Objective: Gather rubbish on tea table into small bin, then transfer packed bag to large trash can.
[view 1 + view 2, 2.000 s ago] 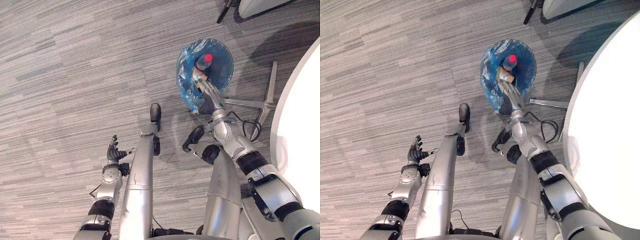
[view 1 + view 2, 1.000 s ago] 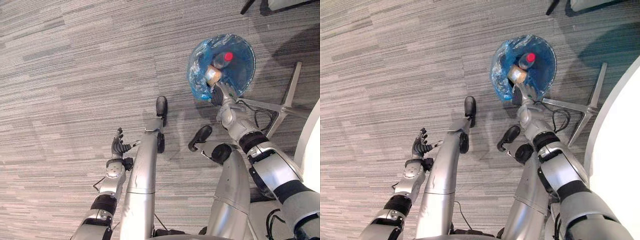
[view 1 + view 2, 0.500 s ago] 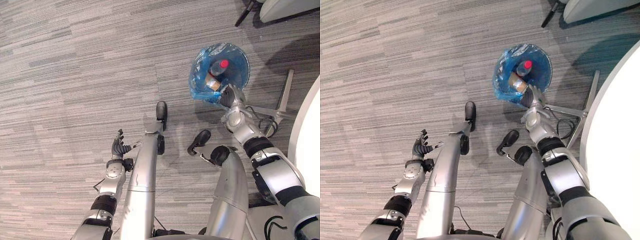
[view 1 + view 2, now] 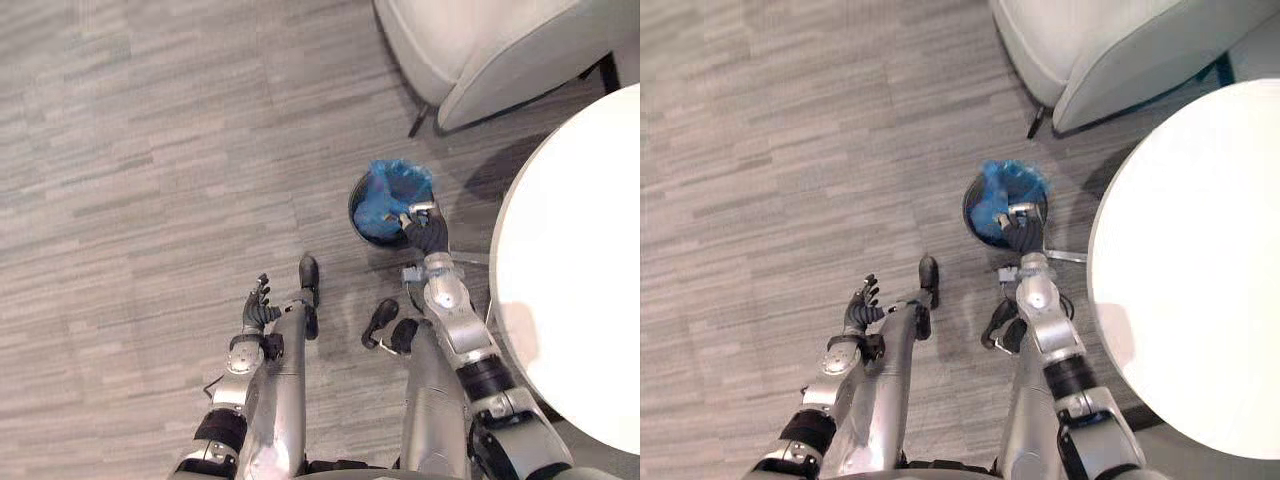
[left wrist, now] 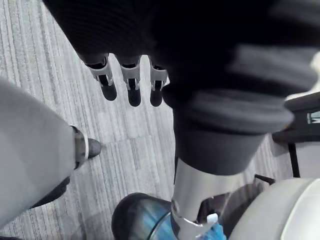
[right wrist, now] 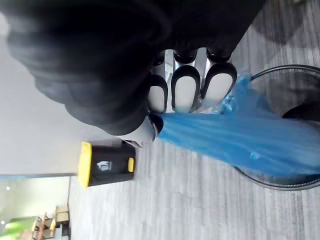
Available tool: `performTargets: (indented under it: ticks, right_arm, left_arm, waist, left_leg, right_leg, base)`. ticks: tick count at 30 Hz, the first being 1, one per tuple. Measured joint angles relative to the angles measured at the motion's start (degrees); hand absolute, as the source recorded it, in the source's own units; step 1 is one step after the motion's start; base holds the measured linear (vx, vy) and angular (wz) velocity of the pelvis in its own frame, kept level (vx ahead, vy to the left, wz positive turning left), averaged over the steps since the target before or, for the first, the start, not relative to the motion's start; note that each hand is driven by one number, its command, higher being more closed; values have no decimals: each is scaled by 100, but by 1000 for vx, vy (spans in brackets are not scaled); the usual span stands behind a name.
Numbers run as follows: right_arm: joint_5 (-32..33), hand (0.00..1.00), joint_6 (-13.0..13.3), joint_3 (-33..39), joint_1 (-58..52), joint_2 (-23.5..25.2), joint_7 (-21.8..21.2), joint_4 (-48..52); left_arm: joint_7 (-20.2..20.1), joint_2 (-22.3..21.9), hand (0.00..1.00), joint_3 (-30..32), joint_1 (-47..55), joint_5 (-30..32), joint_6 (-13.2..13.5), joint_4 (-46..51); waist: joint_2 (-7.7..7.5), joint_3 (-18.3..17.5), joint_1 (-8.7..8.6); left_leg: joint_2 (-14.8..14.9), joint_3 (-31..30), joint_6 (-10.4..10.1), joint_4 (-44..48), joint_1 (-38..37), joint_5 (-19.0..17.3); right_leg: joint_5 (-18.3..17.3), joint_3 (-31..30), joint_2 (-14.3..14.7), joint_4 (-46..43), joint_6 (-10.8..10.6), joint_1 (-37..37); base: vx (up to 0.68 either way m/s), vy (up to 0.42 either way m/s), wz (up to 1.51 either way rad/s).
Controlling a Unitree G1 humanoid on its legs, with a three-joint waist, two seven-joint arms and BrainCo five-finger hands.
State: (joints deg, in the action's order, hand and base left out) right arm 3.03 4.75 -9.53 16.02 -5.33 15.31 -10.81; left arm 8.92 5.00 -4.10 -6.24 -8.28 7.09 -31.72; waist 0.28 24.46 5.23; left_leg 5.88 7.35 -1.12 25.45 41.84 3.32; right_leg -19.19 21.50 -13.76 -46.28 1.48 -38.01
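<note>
**R hand clamped on blue bag at small bin**

Labels: the one marking seen was a small white symbol on the front of a black trash can point(image 6: 106, 163) w/ yellow lid; too small to read. That can stood on the carpet by a pale wall, well apart from the right hand point(image 4: 427, 232).

Surface & room: grey striped carpet point(image 4: 120, 150) throughout. A round white table point(image 4: 570, 300) sat just beside the R hand on its outer side. A pale grey armchair point(image 4: 480, 50) on dark legs stood beyond the hand, past the bin.

R hand: fingers point(image 6: 186, 90) curled tight, pinching the gathered top of the blue bag point(image 4: 392, 190) against the thumb. The bag stretched from the hand into the small bin point(image 4: 358, 215), a dark wire-mesh one on the floor directly ahead of the fingertips. The bag's lower part lay inside the rim, its neck drawn up and out to the grip. Contents couldn't be made out.

L hand point(image 4: 258, 308): hung low on the robot's left, well apart from the bin, fingers loose and slack, holding nothing, carpet beneath it.
</note>
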Motion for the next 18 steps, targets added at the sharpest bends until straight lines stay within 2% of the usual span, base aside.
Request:
performTargets:
  ticks: [2, 5, 7, 8, 10, 15, 18]
  right_arm:
    - [148, 100, 43, -38, -238, 141, -97, 112]
    - [340, 100, 141, -97, -604, 325, -270, 337]
    - [437, 100, 164, -73, -859, 450, -340, 374]
    - [466, 100, 165, -54, -940, 450, -374, 400]
    - [582, 100, 170, 25, -1188, 427, -461, 445]
    - [756, 100, 175, 261, -1333, 359, -692, 444]
    - [837, 100, 192, 412, -1364, 367, -814, 445]
  left_arm:
    - [-18, -48, 0, -14, 172, 1, -25, 36]
    - [-27, -42, 0, -24, 465, 3, -38, 86]
    - [-128, -34, 0, -54, 718, 11, -54, 70]
    - [-142, -35, 0, -91, 767, 13, -57, 63]
    - [-163, -24, 0, -265, 889, 25, -58, -20]
    - [-262, 9, 0, -265, 972, 60, -57, -187]
    - [-270, 45, 0, -248, 1095, 70, -57, -179]
  waist:
    - [-8, -4, -4]
    - [-121, -133, -61]
    - [-273, -355, -136]
    - [-293, -418, -134]
    - [-297, -682, -138]
    - [-288, -896, -165]
    - [-250, -1104, -268]
  left_leg:
    - [1, 47, -1, -216, -381, 3]
    - [-10, 100, -56, -672, -923, 43]
    - [-49, 141, -110, -1011, -1327, 87]
    - [-57, 144, -117, -1083, -1411, 93]
    - [-86, 147, -88, -1414, -1720, 175]
    - [-98, 208, -96, -2036, -2415, 297]
    - [-111, 183, -101, -2357, -2782, 366]
  right_leg:
    - [67, -9, 61, 240, 3, 362]
    - [152, -3, 169, 702, -79, 852]
    - [205, -2, 216, 1017, -121, 1200]
    - [222, -14, 239, 1092, -135, 1279]
    - [332, -25, 334, 1471, -131, 1573]
    - [538, -38, 522, 2214, -185, 2250]
    - [687, -5, 645, 2708, -237, 2693]
  base:
    - [112, -26, -12]
    - [106, -11, -10]
    - [138, -26, -6]
    - [156, -32, -8]
    - [177, -25, -9]
    - [167, 1, -11]
    - [157, 17, -2]
